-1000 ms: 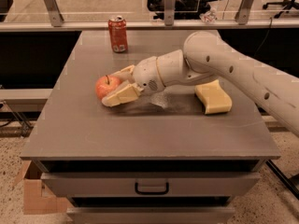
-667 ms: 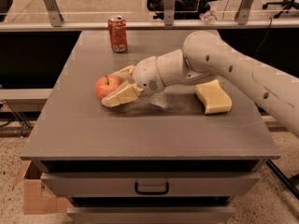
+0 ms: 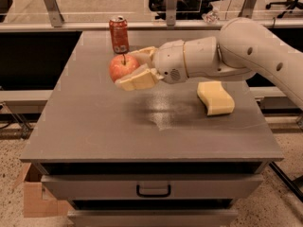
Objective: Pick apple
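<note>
The apple is round and red with a yellowish patch and a short dark stem. It sits between the cream fingers of my gripper, which is shut on it and holds it lifted above the grey table, left of centre. One finger runs under and in front of the apple, the other behind it. The white arm reaches in from the right.
A red soda can stands upright at the table's back edge, just behind the apple. A yellow sponge lies on the right side of the table. A drawer with a black handle is below the tabletop.
The gripper has risen off the tabletop with the apple in it; the apple now hangs in front of the soda can.
</note>
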Motion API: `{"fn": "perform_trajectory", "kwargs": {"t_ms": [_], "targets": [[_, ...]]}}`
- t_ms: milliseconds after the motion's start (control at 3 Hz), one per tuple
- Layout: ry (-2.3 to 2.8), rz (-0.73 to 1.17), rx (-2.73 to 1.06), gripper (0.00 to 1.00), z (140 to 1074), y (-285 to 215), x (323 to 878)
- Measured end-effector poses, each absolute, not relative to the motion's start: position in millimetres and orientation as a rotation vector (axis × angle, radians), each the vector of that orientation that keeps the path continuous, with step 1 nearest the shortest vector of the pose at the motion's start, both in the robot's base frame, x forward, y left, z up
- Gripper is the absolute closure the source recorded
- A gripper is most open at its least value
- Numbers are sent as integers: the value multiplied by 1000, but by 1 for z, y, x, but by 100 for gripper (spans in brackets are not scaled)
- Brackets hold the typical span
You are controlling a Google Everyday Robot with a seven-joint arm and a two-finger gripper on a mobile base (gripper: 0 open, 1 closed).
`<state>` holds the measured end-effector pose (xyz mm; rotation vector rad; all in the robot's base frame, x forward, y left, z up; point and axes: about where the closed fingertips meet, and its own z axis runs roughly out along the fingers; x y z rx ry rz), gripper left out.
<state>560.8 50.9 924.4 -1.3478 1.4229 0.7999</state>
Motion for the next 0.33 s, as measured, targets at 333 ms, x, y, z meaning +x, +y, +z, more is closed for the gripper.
{"fn": "perform_trajectory", "kwargs": {"t_ms": [333], "targets": [[1423, 800, -1348, 100, 924, 51, 561]]}}
